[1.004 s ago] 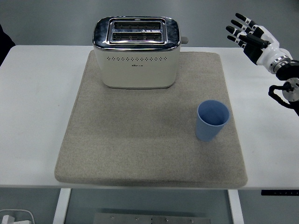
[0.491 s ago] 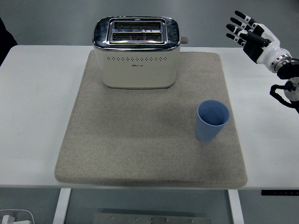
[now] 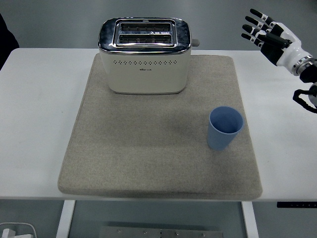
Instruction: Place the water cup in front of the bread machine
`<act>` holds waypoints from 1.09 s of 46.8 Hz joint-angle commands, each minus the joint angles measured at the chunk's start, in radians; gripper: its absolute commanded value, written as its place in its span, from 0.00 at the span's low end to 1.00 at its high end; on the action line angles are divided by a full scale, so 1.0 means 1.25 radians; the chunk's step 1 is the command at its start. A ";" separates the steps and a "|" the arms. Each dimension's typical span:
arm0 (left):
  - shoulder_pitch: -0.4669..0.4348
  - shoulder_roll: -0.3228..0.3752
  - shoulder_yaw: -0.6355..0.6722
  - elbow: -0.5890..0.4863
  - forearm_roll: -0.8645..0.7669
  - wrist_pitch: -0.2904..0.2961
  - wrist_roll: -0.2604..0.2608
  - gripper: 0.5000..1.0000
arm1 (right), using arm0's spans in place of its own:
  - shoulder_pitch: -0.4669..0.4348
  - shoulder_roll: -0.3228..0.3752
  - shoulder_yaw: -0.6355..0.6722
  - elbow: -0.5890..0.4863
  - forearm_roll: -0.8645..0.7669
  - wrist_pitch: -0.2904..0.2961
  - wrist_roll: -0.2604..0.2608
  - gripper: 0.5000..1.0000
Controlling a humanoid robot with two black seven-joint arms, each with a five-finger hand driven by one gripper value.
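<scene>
At the bottom of the head view, the near edge of the white table (image 3: 34, 148) runs across the frame, with table legs and a grey floor visible beneath it. Resting on the table top is a large grey-beige felt mat (image 3: 148, 153) with rounded corners, which covers most of the central area and leaves bare white margins to the left and right. On the right-hand part of the mat, nearer its front half, stands the blue water cup (image 3: 225, 128): upright, mouth open toward the camera, apparently empty, and touched by nothing. Farther back, at the mat's far edge and left of centre, sits the bread machine (image 3: 144, 55), a cream-bodied two-slot toaster with a polished chrome top, a row of small ventilation holes along its front face, and a knob protruding from its right end. The cup lies well apart from the toaster, forward of it and off to its right rather than directly before its front face. At the upper right, above the table's far right corner, the right hand (image 3: 270, 35) hangs in the air, its black-and-white fingers (image 3: 252, 26) spread wide and grasping nothing, well clear of the cup. A dark shape shows at the upper left edge; what it is cannot be told.
</scene>
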 commanded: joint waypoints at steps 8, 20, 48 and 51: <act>0.000 0.000 0.000 0.000 0.000 0.000 0.000 1.00 | -0.049 -0.037 -0.001 0.050 -0.008 0.031 0.004 0.86; 0.000 0.000 0.000 0.000 0.000 0.000 0.000 1.00 | -0.140 -0.104 0.009 0.153 -0.010 0.041 0.010 0.86; 0.000 0.000 0.000 0.000 0.000 0.000 0.000 1.00 | -0.285 -0.324 0.013 0.315 -0.042 0.106 0.081 0.86; 0.000 0.000 0.000 0.000 0.000 0.000 0.000 1.00 | -0.298 -0.336 0.013 0.315 -0.064 0.124 0.106 0.86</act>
